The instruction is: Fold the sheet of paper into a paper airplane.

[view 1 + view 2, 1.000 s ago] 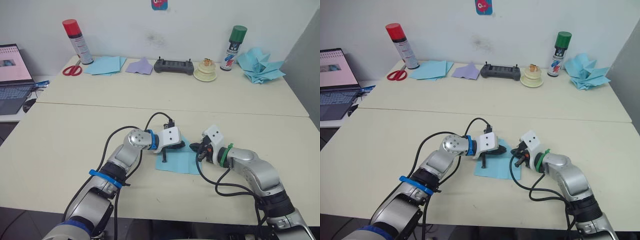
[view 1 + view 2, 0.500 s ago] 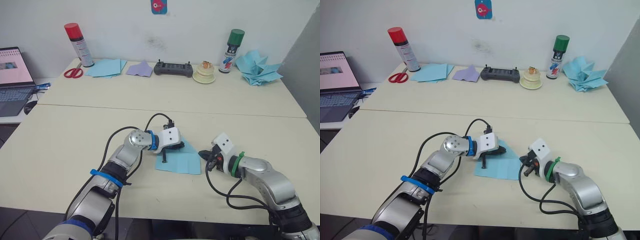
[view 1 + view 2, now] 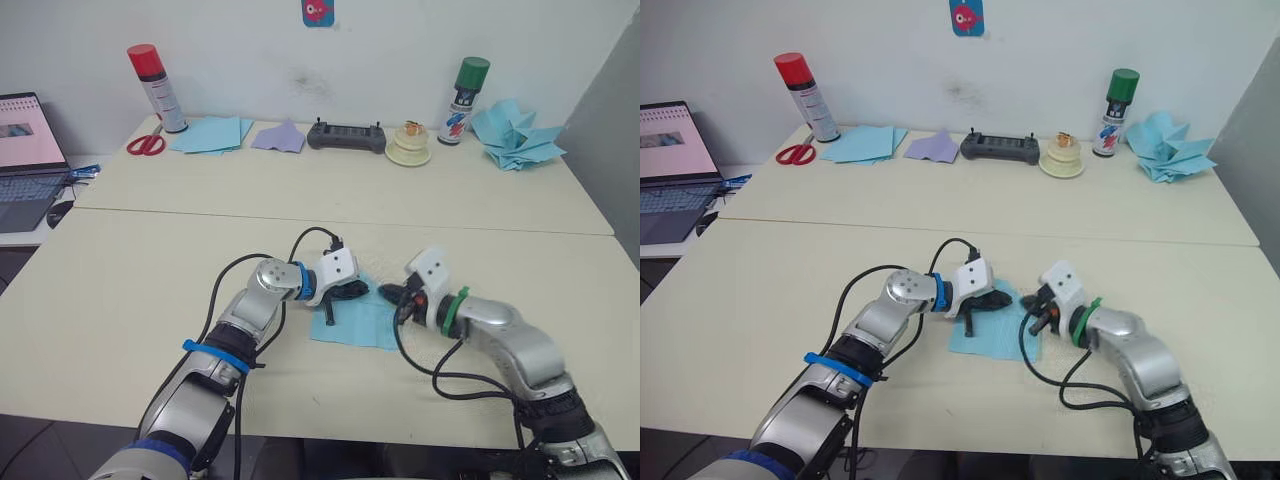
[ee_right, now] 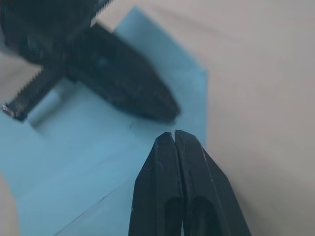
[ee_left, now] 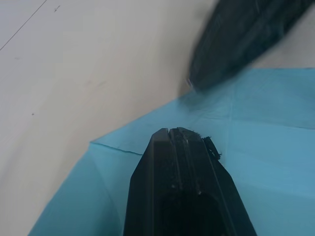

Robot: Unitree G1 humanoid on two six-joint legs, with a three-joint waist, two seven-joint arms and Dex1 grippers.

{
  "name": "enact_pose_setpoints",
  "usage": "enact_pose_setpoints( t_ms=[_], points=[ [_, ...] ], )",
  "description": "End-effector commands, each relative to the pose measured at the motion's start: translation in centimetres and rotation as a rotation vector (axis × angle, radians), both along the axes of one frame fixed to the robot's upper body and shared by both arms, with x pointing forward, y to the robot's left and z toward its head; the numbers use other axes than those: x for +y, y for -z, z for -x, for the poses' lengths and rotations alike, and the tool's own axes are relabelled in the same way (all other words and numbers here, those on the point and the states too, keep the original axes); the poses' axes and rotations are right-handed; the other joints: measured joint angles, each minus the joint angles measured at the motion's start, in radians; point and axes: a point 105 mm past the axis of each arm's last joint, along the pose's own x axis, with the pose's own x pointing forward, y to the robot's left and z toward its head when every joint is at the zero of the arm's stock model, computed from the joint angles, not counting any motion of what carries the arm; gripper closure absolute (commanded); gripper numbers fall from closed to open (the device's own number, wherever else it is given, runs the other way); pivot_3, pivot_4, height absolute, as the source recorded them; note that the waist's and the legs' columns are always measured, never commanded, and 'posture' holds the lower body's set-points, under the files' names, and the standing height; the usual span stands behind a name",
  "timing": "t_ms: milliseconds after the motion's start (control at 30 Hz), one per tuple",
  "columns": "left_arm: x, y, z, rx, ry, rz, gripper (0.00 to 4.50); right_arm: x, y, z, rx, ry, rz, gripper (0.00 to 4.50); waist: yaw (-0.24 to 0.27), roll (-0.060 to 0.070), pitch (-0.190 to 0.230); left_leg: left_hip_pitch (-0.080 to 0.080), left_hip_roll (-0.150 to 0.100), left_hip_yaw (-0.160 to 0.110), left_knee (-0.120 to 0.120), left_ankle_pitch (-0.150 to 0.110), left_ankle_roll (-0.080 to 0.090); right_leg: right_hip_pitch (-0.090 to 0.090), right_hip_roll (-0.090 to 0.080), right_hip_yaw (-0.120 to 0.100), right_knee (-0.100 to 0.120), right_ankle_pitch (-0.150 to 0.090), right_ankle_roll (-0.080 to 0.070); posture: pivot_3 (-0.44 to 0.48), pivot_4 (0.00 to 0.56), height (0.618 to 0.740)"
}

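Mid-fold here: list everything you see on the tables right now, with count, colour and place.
Sheet of paper: 1, light blue, creased, flat on near table between the grippers.
Stack of paper sheets: 1, light blue, far table, left.
Scissors: 1, red-handled, beside the stack.
Spray cans: 2, red-capped far left, green-capped far right.
Folded paper piece: 1, lilac, far table.
Controller: 1, black, far table centre.
Tiered ornament: 1, cream, by the green-capped can.
Heap of paper planes: 1, light blue, far right.
Laptop: 1, open, left edge.
Left gripper: shut, on the sheet.
Right gripper: shut, at the sheet's right edge.
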Motion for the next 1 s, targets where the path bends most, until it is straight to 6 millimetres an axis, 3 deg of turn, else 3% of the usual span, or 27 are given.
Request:
enact_pose_setpoints(
  t_ms=[33, 267, 500, 600, 767, 1000],
  points=[
    [0.3, -1.1, -1.0, 0.065, -0.068, 0.07, 4.5, -0.3, 0.3, -0.4, -0.017, 0.013, 0.028, 4.45, -0.001, 0.0, 0.0, 0.0, 0.0, 0.0, 0.0, 0.0, 0.0, 0.0, 0.0, 0.0, 0.0, 0.0, 0.0, 0.0, 0.15, 0.74],
    [-1.8, -4.4, -1.0, 0.105, -0.043, 0.213, 4.5, -0.3, 0.5, -0.5, -0.014, 0.019, 0.029, 4.45, -0.002, 0.0, 0.001, -0.003, 0.0, -0.001, 0.0, 0.0, 0.0, -0.002, 0.0, -0.001, 0.0, 0.0, 0.0, 0.0, 0.15, 0.74],
    [-2.6, -1.7, -0.3, 0.119, -0.021, 0.11, 4.5, -0.3, 0.7, -0.2, -0.012, 0.019, 0.028, 4.45, -0.002, 0.0, 0.001, -0.003, 0.0, -0.001, 0.0, 0.0, 0.0, -0.002, 0.0, -0.001, 0.0, 0.0, 0.0, 0.0, 0.15, 0.74],
    [-2.0, -0.2, -0.4, 0.113, -0.036, 0.023, 4.5, -0.5, 0.6, -0.1, -0.011, 0.023, 0.029, 4.45, -0.002, 0.0, 0.001, -0.003, 0.0, -0.001, 0.0, 0.0, 0.0, -0.002, 0.001, 0.0, 0.0, 0.0, 0.0, 0.0, 0.15, 0.74],
    [0.3, 0.1, -3.2, 0.012, -0.207, -0.031, 4.5, -0.8, 0.8, 0.1, -0.002, 0.032, 0.034, 4.45, -0.002, 0.0, 0.001, -0.003, 0.0, -0.001, 0.0, 0.0, 0.0, -0.002, 0.0, -0.001, -0.001, 0.0, 0.0, 0.0, 0.15, 0.74],
    [3.8, -2.0, -5.1, -0.101, -0.378, 0.086, 4.5, -0.3, 1.0, 0.0, 0.002, 0.018, 0.03, 4.45, -0.01, 0.0, 0.001, -0.002, 0.001, -0.001, -0.001, 0.0, 0.0, -0.002, 0.001, 0.0, 0.0, 0.0, 0.0, 0.0, 0.15, 0.74]
  ],
)
